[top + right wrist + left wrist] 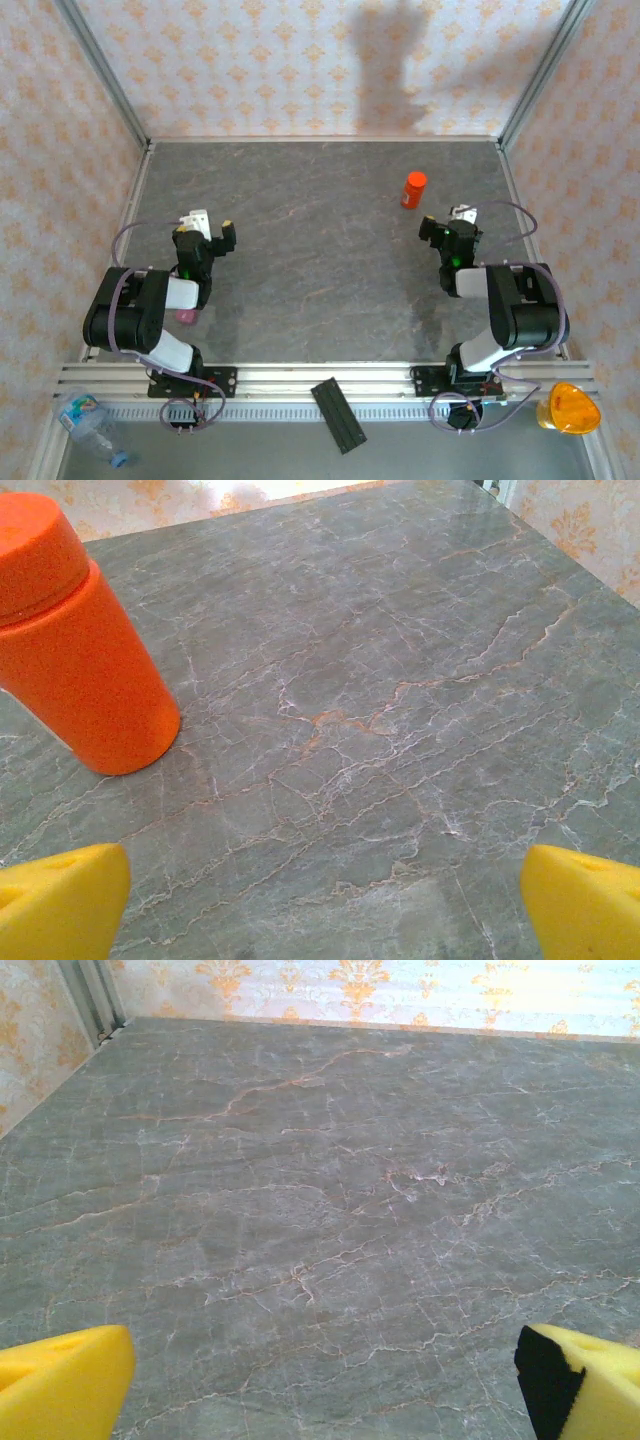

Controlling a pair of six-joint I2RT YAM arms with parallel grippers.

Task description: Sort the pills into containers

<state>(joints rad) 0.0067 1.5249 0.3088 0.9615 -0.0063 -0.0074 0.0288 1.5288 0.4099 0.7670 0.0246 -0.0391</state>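
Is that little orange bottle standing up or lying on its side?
Upright. The orange cylindrical plastic bottle stands on its base on the grey marbled table, with its cap uppermost.

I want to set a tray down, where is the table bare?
The wide middle of the table between the left gripper and right gripper is bare, as is the far-left corner. Crowded near the orange bottle ahead of the right gripper and by the pink object beside the left arm.

The veined stone-look table (pixel 420 630) (matt, smooth) bears a smooth plastic bottle (pixel 85 680).
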